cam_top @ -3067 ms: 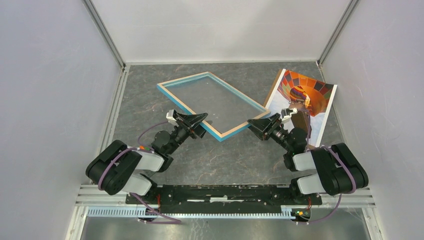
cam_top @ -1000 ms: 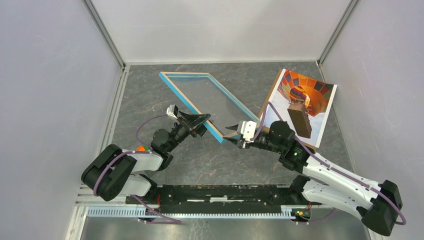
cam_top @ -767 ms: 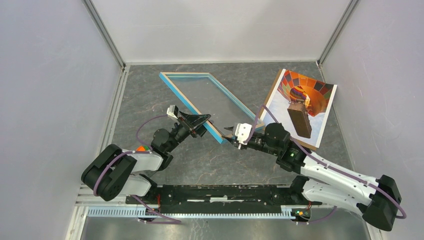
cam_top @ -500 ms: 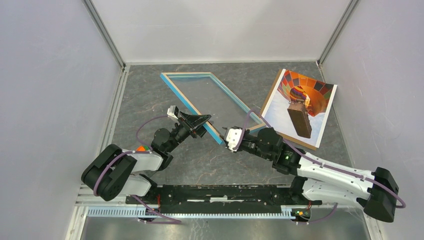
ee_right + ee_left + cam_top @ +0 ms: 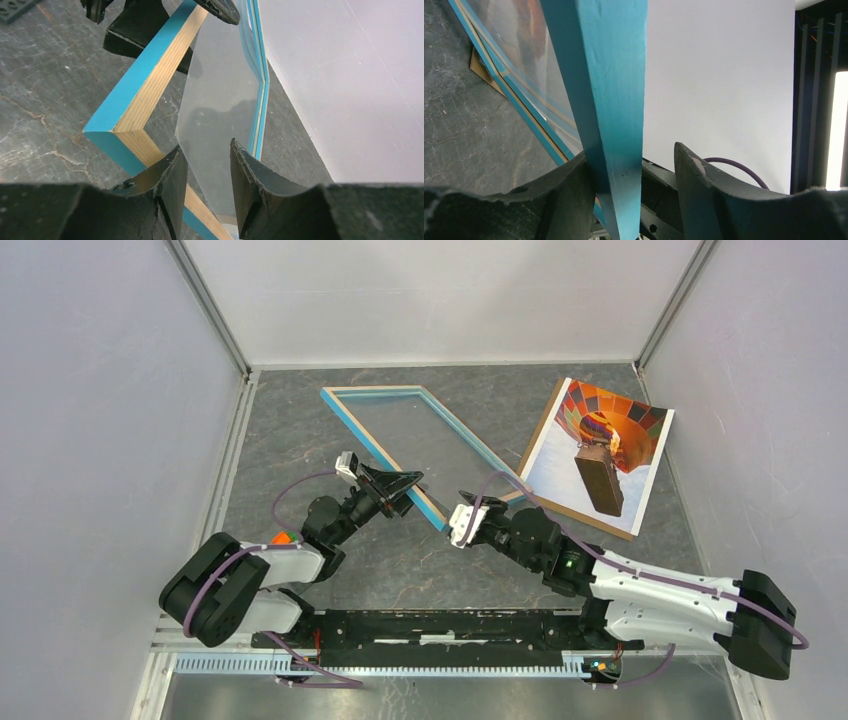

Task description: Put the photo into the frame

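The frame (image 5: 368,443) is tilted, its near-left rail raised and blue face showing. My left gripper (image 5: 403,481) is open around that rail (image 5: 609,75); the rail lies against one finger (image 5: 574,180) with a gap to the other. My right gripper (image 5: 463,515) is open at the frame's near corner (image 5: 150,85). In the right wrist view its fingers (image 5: 207,147) stand apart over the clear pane, one in front of the wooden rail. The photo (image 5: 625,420) lies face up at the right on a brown backing board (image 5: 590,524).
A brown balloon basket is printed in the photo. Grey enclosure walls close in left, right and back, with the right wall (image 5: 760,390) just beyond the photo. The dark stone-pattern floor (image 5: 300,440) shows left of the frame.
The frame has stayed tilted up. Over the last second my right gripper has slid left along the near rail to the frame's near corner. My left gripper has held still.
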Action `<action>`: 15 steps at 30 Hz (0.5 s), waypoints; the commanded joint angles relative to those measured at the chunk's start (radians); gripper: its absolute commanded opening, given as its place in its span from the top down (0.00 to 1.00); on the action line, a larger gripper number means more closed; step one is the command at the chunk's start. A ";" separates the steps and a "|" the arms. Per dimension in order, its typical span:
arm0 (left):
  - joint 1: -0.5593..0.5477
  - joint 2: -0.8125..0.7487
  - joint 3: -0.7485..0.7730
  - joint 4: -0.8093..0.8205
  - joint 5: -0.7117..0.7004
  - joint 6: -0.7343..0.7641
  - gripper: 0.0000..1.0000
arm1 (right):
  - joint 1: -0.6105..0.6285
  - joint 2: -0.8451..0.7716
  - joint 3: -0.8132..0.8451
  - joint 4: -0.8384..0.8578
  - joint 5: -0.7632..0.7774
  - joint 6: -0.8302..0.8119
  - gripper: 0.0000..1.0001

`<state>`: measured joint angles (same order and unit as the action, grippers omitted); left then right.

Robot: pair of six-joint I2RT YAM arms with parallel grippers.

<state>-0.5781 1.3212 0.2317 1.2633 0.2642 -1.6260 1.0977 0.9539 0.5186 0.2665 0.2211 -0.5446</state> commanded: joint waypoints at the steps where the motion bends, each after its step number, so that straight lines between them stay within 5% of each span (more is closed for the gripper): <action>1: 0.001 -0.038 0.028 0.077 0.007 0.058 0.39 | 0.008 0.068 -0.056 0.159 0.015 -0.046 0.57; 7: 0.009 -0.068 0.008 0.007 0.000 0.049 0.38 | 0.008 0.133 -0.065 0.241 0.014 -0.130 0.66; 15: 0.017 -0.155 -0.017 -0.197 -0.034 0.065 0.23 | 0.009 0.163 0.056 -0.034 -0.160 -0.216 0.91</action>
<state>-0.5674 1.2293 0.2176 1.1152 0.2558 -1.6176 1.0996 1.0828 0.4774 0.3885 0.1593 -0.7197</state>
